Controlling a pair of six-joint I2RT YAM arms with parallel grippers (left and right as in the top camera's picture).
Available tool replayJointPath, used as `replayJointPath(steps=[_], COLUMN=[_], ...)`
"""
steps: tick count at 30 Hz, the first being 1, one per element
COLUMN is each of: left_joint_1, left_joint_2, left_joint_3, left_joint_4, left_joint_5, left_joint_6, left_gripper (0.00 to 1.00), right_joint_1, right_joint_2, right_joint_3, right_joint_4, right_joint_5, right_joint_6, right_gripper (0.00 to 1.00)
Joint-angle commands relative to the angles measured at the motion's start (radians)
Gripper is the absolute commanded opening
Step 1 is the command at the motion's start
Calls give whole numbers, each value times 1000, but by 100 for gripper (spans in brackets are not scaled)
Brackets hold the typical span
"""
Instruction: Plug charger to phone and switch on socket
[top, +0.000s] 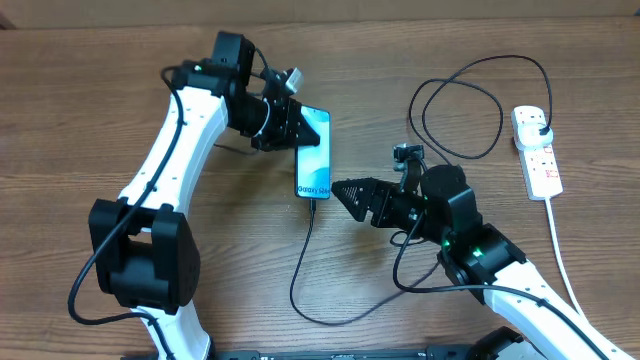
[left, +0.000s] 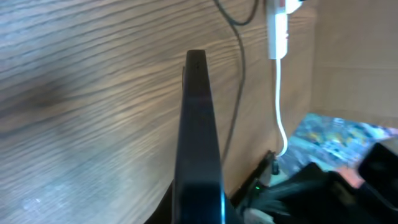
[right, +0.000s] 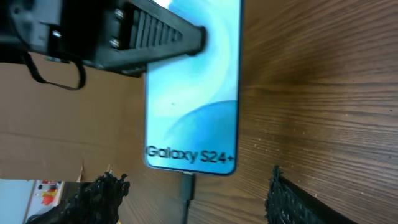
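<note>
The phone (top: 313, 153) is held up above the table's middle with its blue screen lit. My left gripper (top: 288, 125) is shut on its far end; in the left wrist view the phone (left: 198, 124) shows edge-on between the jaws (left: 199, 214). The charger's black connector (right: 187, 185) sits in the phone's (right: 193, 93) near end, under the "Galaxy" text. My right gripper (right: 193, 205) is open, its fingers just to the right of the connector and not touching it; it also shows in the overhead view (top: 342, 190). The cable (top: 300, 285) loops to a black plug (top: 540, 126) in the white socket strip (top: 540, 165).
The strip's thick white cord (top: 562, 255) runs down the right side towards the front edge. Black cable loops (top: 460, 105) lie behind my right arm. The strip (left: 280, 25) and its cord show far off in the left wrist view.
</note>
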Motion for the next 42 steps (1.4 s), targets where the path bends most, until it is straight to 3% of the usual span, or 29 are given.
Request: replayJointPath(steps=[1,8,17,36,42], left_joint_1=[8,34,120,148,138], left_joint_2=[-2,42,157,242,242], left_joint_3=[-69,-144,-141,-142,-148], left_joint_4=[63,168,302,261,237], left_joint_5=[-29,-93,22,37,-33], left_joint_6=[-36,-101,-99,-39,-24], left_gripper=[4,4,4,4,4], right_joint_1=[-3,-3,-3,-3,-3], right_joint_2=[8,12,36,37,37], right_joint_3=[5,5,5,5,5], right_joint_4=[0,-8,4,8,8], right_joint_5=[10,10,10,18,18], right_joint_6=[-3,-3,-3,-3,-3], right_gripper=[76,77,78,78,78])
